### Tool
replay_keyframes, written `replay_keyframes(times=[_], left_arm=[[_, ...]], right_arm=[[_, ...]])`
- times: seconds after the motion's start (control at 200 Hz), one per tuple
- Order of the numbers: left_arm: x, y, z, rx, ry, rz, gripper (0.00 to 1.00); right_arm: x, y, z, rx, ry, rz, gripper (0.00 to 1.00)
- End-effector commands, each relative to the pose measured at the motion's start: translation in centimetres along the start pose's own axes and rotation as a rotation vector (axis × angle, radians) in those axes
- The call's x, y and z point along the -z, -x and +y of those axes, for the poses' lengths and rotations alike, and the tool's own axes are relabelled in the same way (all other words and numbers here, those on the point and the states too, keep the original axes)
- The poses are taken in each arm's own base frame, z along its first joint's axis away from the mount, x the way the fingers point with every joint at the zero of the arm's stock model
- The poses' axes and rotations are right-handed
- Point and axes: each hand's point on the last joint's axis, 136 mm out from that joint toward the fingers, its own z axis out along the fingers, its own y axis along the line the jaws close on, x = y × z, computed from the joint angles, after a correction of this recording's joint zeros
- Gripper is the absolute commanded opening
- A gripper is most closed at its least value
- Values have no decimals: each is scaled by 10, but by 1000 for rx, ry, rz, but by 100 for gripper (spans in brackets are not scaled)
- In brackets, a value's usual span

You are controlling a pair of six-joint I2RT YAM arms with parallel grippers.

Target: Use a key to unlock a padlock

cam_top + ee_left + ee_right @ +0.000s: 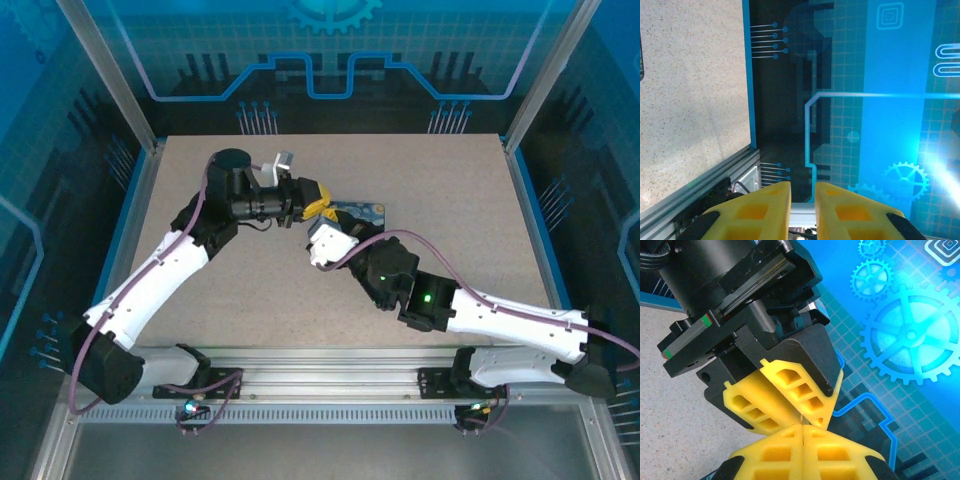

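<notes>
The key [801, 418] shows as a thin pale sliver sticking up from my right gripper [803, 429], whose yellow fingers are shut on it. Its free end reaches in between the yellow fingers [790, 390] of my left gripper [802, 186], which comes in sideways from above. In the left wrist view those fingers stand a narrow gap apart, and whether they press on the key I cannot tell. From above, the left gripper [312, 200] and the right gripper [321, 214] meet over the middle of the table [450, 220]. The padlock is hidden.
A blue-and-yellow painted tin [365, 212] lies flat just right of the two grippers, partly under the right wrist. Blue walls and aluminium posts [540, 80] ring the speckled table, with a rail [320, 385] along its near edge.
</notes>
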Motion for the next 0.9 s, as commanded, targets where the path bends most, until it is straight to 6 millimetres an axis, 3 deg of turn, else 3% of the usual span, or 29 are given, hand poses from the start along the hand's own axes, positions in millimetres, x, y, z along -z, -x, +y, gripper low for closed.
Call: replay_keyframes(times=[0.0,0.095,0.225,0.345,0.51,0.72,0.895], left_arm=[[-3,-1,-1,-15,-17,18,11],[-3,-1,-2,-18,-19,19,0],[-2,0,1,-30,-7,12,0],[-1,2,1,-65,4,-4,0],[5,8,6,-168,81,-44,0],[14,18,14,-304,163,-119,0],[18,22,25,-398,230,-162,0]], right_arm=[[6,6,-3,-33,-9,-30,0],[6,1,2,-20,6,-13,0],[7,-3,4,-45,21,5,0],[8,-13,-3,-147,35,51,28],[15,-40,-18,-409,76,136,36],[25,-66,-13,-791,211,207,45],[18,-78,-4,-1134,318,219,52]])
